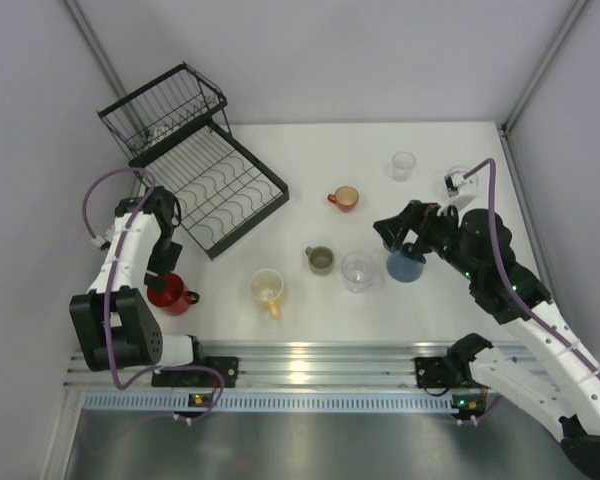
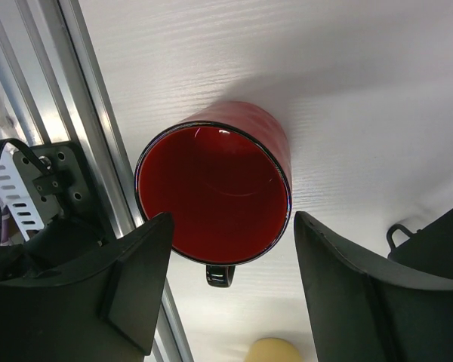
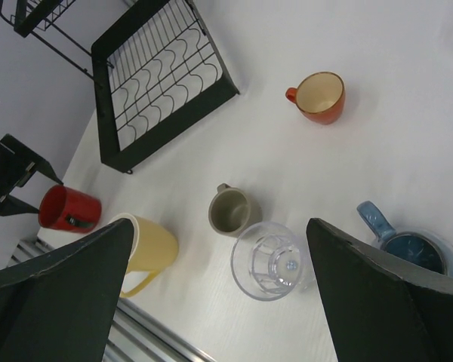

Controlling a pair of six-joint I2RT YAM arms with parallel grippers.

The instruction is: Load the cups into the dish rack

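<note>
The red mug [image 1: 168, 292] stands upright on the tabletop [image 1: 320, 150], outside the dish rack [image 1: 195, 170] and toward the near edge from it. The left fingers [image 2: 136, 279] sit just over its rim, parted narrower than the mug and not clamped on it. Rightward from the rack's near corner, a yellow mug [image 1: 267, 288], an olive-grey mug [image 1: 320, 260], a clear tumbler [image 1: 358, 271] and a blue mug [image 1: 405, 265] stand in a rough row. An orange-red mug [image 1: 344, 199] stands just right of the rack's tray, a second tumbler [image 1: 404, 165] beyond it. The right fingers [image 3: 385, 286] hang over the blue mug, fully spread, holding nothing.
</note>
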